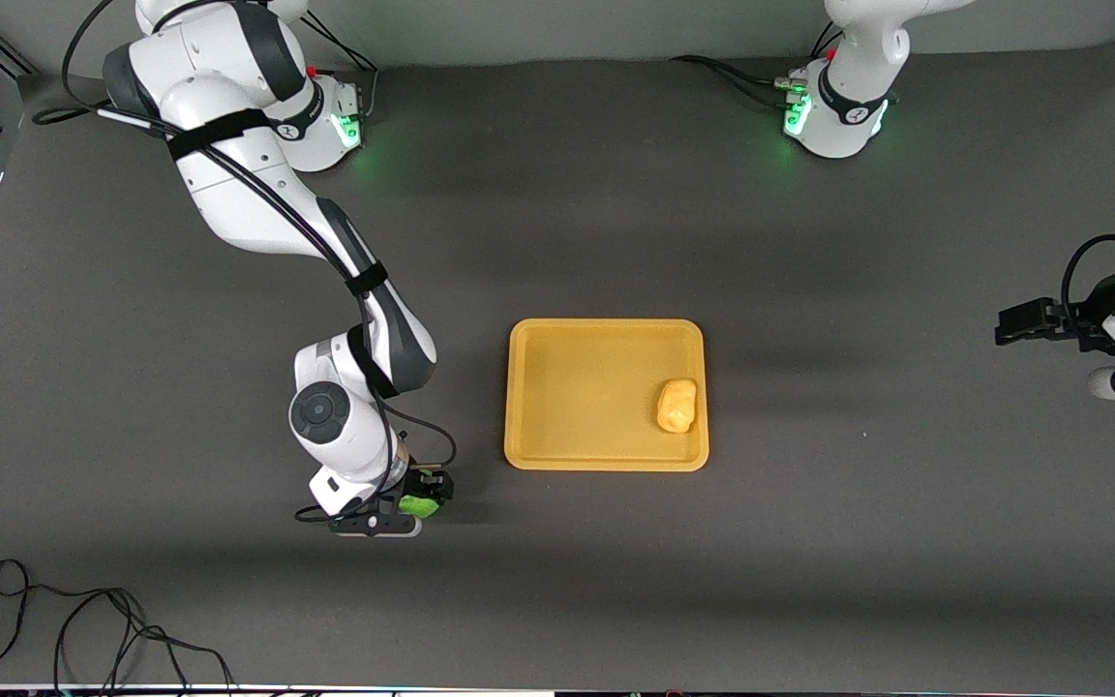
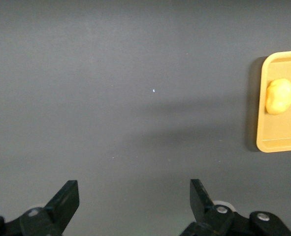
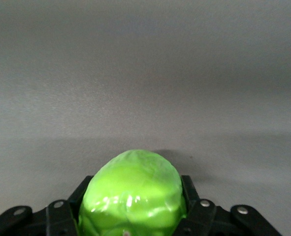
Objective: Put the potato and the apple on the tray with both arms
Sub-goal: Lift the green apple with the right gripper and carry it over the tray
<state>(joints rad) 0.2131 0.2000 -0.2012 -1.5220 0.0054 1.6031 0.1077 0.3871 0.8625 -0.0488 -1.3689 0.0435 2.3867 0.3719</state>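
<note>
The orange-yellow tray (image 1: 557, 397) lies mid-table. The yellow-orange potato (image 1: 677, 405) rests in it, by the rim toward the left arm's end; both also show in the left wrist view, tray (image 2: 278, 142) and potato (image 2: 279, 96). My right gripper (image 1: 419, 505) is shut on the bright green apple (image 1: 417, 504), low over the mat, beside the tray's corner that is nearer the front camera and toward the right arm's end. The apple (image 3: 133, 196) fills the space between the jaws in the right wrist view. My left gripper (image 2: 134, 199) is open and empty, off at the left arm's end of the table (image 1: 1027, 321).
A dark grey mat (image 1: 809, 532) covers the table. A loose black cable (image 1: 83, 620) lies near the front camera's edge at the right arm's end. The arm bases (image 1: 833, 116) stand along the table's edge farthest from the front camera.
</note>
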